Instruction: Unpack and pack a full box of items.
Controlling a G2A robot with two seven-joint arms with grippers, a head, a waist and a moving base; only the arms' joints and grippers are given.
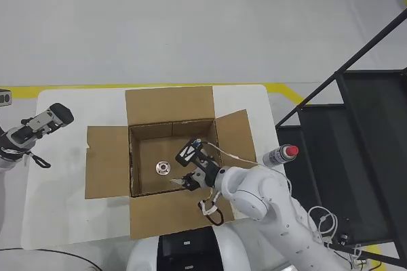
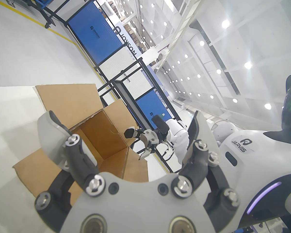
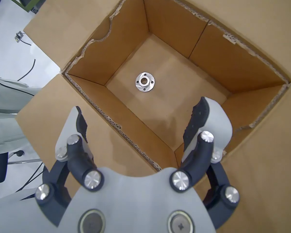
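An open cardboard box (image 1: 105, 162) stands in the middle of the white table, its flaps spread flat. A small round metal flange (image 1: 163, 167) lies alone on the box floor, and it appears again as the flange (image 3: 145, 82) in the right wrist view. My right gripper (image 1: 192, 167) hangs open over the box's near right corner, above the rim, holding nothing. The same gripper (image 3: 141, 117) has its fingers wide apart. My left gripper (image 1: 62, 115) is raised off the table's left side, apart from the box, and this gripper (image 2: 122, 127) is open and empty.
A spray can with a red cap (image 1: 281, 155) lies on the table just right of the box's right flap. A dark metal rack (image 1: 359, 156) stands beside the table on the right. The table's left part (image 1: 57, 196) is bare.
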